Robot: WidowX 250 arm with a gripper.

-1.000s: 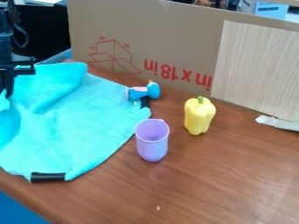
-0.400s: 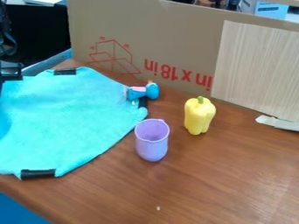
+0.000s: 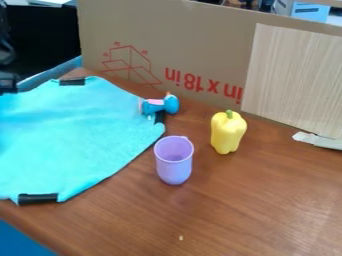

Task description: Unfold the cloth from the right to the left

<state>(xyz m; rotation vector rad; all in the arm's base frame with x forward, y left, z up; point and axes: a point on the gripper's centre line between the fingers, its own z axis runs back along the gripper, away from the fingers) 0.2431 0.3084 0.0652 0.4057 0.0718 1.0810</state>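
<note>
Cyan cloth (image 3: pixel 80 135), lying largely flat at the view's left: I am judging its unfolding nearly complete, perhaps wanting its left end. Gripper (image 3: pixel 7 83): wide, narrow or holding, I cannot tell.

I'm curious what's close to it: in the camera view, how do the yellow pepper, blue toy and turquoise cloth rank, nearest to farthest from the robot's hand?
1. Turquoise cloth: at the picture's left.
2. Blue toy: by the cloth's right edge.
3. Yellow pepper: farther right.
</note>
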